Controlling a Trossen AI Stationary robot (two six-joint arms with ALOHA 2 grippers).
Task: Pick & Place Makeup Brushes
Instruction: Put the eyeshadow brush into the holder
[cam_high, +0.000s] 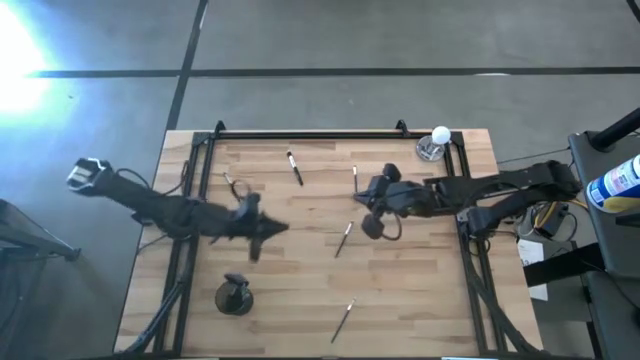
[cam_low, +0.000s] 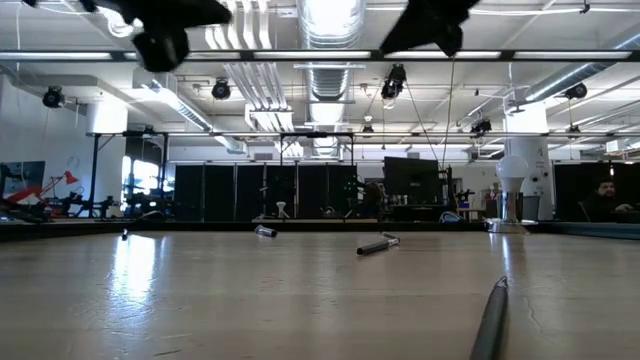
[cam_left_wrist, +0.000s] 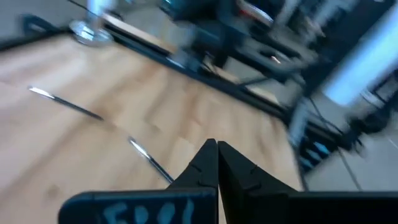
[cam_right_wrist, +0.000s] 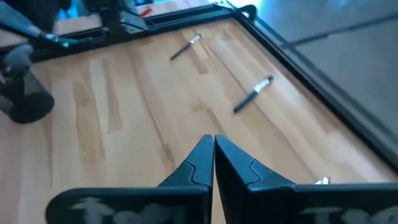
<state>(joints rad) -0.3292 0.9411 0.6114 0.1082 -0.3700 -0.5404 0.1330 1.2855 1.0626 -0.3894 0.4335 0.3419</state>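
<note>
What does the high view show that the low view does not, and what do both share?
Only the high view: the dark cup near the left arm. Only the low view: the room behind the table, with a person at the right. Both: the white ball on its stand and scattered makeup brushes lying on the wood.

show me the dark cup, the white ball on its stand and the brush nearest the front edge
dark cup (cam_high: 234, 297), high view, on its round body
white ball (cam_high: 440, 134), high view, on the ball itself
front brush (cam_high: 342, 320), high view, mid-handle
</note>
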